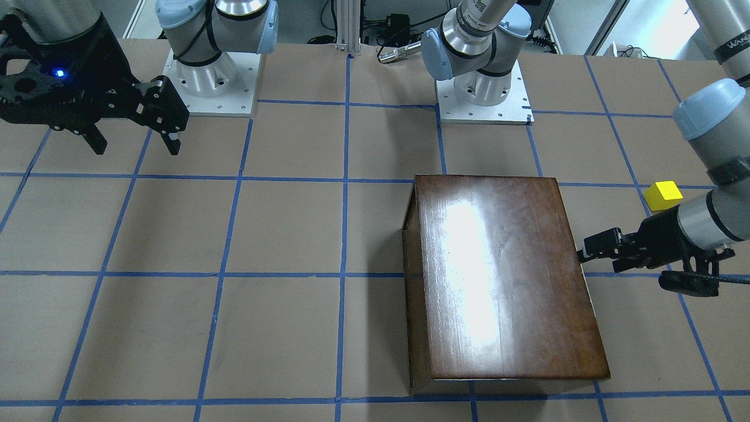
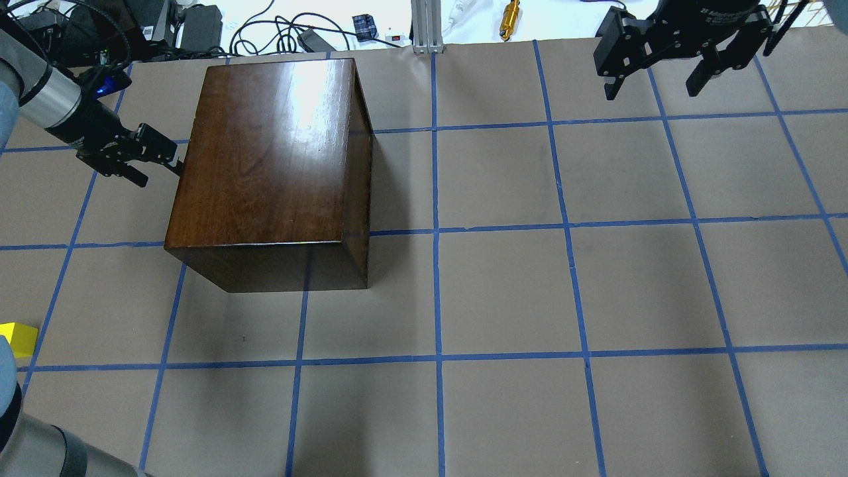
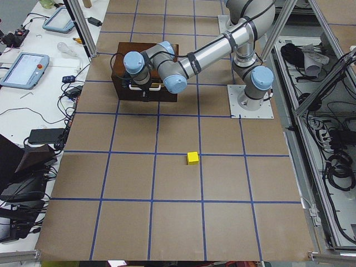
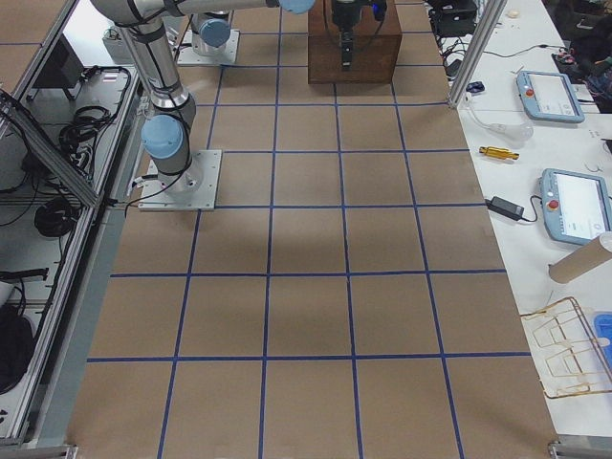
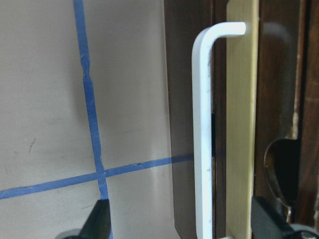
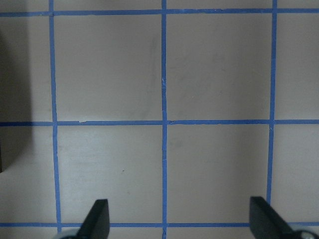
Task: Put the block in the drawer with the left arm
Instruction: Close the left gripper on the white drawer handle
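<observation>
The yellow block (image 1: 663,195) sits on the table beside my left arm, apart from the box; it also shows in the overhead view (image 2: 16,338) and the left exterior view (image 3: 192,158). The dark-brown wooden box (image 2: 265,152) stands on the table. My left gripper (image 2: 162,172) is at the box's drawer side, open. In the left wrist view its fingers (image 5: 97,221) straddle the drawer's white handle (image 5: 202,124) in front of the dark front panel (image 5: 184,74). A pale strip (image 5: 241,124) runs beside the handle. My right gripper (image 2: 656,83) is open, empty, far away.
The table is brown paper with a blue tape grid. The arm bases (image 1: 211,76) stand at the robot's edge. Cables and tools (image 2: 510,13) lie beyond the far edge. The right wrist view shows only bare paper (image 6: 164,124).
</observation>
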Tool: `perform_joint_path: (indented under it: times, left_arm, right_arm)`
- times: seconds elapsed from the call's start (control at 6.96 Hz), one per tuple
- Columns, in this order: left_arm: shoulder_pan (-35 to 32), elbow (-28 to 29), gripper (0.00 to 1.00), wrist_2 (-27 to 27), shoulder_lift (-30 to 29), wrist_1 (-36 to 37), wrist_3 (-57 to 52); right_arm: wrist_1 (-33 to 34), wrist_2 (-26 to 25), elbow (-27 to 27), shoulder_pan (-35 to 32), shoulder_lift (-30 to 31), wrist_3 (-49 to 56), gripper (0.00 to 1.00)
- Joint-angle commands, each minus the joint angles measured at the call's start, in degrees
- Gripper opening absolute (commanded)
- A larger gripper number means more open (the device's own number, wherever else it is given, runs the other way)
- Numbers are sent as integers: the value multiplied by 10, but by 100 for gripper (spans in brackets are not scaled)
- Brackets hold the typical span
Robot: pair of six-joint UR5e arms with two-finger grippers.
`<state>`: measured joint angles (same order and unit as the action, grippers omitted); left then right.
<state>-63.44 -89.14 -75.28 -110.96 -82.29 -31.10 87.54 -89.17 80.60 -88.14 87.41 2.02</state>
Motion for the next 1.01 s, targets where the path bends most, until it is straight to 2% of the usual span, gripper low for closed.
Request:
perform_joint_path:
  times: [0.0,0.29,0.86]
  left_arm:
    - [10,0,100,1,-11,6,-2]
    - [10,1,100,21,-23,6,-1]
    - [9,2,100,24,-28,7,0]
  right_arm:
    - [0,0,0,1,0,0,100]
    - [0,0,0,0,-1,0,100]
    - [0,0,0,0,-1,0,100]
